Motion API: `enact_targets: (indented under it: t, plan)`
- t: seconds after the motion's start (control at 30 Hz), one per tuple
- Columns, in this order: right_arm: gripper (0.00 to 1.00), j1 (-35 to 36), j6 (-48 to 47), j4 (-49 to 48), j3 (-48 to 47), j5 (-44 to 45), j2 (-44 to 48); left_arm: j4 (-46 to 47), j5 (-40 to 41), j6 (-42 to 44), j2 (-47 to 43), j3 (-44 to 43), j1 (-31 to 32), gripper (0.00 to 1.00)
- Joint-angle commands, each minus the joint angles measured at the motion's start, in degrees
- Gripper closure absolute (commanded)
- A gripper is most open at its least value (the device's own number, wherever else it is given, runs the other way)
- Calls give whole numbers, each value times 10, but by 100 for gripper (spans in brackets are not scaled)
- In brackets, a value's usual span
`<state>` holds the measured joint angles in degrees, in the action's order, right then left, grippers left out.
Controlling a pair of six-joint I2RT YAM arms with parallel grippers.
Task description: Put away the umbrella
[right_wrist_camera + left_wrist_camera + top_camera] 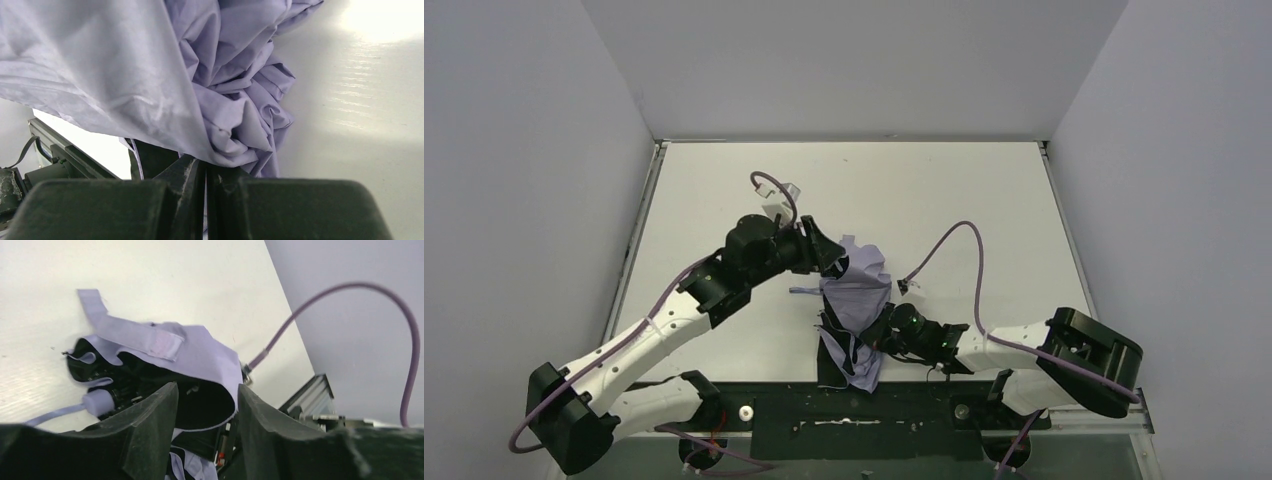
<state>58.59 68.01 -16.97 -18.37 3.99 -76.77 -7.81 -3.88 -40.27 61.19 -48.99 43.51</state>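
Left wrist view: the left gripper (207, 390) is partly open, its fingers (150, 425) some way apart, with a lobe of the umbrella (200, 347) sitting at the gap between them; whether either finger touches the fabric cannot be told. The closing strap (160, 342) lies across the crumpled canopy, black ribs show underneath, and a small lavender knob (97, 402) pokes out beside the left finger. In the right wrist view the right gripper (206, 167) has its fingers (185, 200) pressed nearly together, pinching a fold of bunched fabric. From the top external camera the umbrella lies half-collapsed on the table (724, 190), near the front edge between the two arms. The left arm stretches in from the left at its far end and the right arm lies low at its near end.
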Motion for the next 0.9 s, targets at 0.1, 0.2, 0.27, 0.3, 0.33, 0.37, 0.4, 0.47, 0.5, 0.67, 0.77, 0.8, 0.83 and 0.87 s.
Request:
enact_targets:
  t: [0.1, 0.2, 0.27, 0.3, 0.33, 0.37, 0.4, 0.47, 0.5, 0.67, 0.77, 0.8, 0.83, 0.87]
  plan:
    - [100, 2, -24, 70, 9, 17, -30, -32, -17, -57, 29, -54, -61, 44]
    - [100, 1, -25, 69, 9, 16, -33, -29, -18, -90, 45, -43, -61, 35]
    - [100, 2, -24, 66, 10, 15, -35, -19, -21, -126, 56, -37, -63, 30]
    - [100, 2, -23, 65, 10, 15, -36, -6, -25, -143, 62, -34, -63, 25]
    - [100, 1, -23, 64, 11, 14, -37, 9, -29, -160, 67, -32, -62, 20]
    - [100, 2, -23, 63, 10, 13, -38, 20, -31, -177, 74, -31, -62, 17]
    - [100, 2, -24, 63, 9, 13, -39, 31, -32, -192, 82, -31, -62, 16]
    - [100, 2, -24, 63, 8, 12, -41, 49, -36, -221, 94, -35, -63, 15]
    - [100, 2, -24, 63, 7, 12, -41, 54, -38, -236, 100, -37, -62, 14]
    - [100, 2, -24, 67, 6, 14, -39, 56, -46, -308, 116, -38, -60, 13]
    - [100, 2, -21, 66, 8, 15, -39, 44, -43, -340, 119, -39, -59, 13]
    - [100, 2, -20, 65, 8, 15, -41, 39, -44, -351, 121, -43, -59, 13]
    - [100, 2, -20, 64, 8, 15, -42, 34, -46, -359, 124, -44, -57, 13]
    - [100, 2, -19, 63, 8, 14, -43, 27, -49, -364, 126, -50, -56, 13]
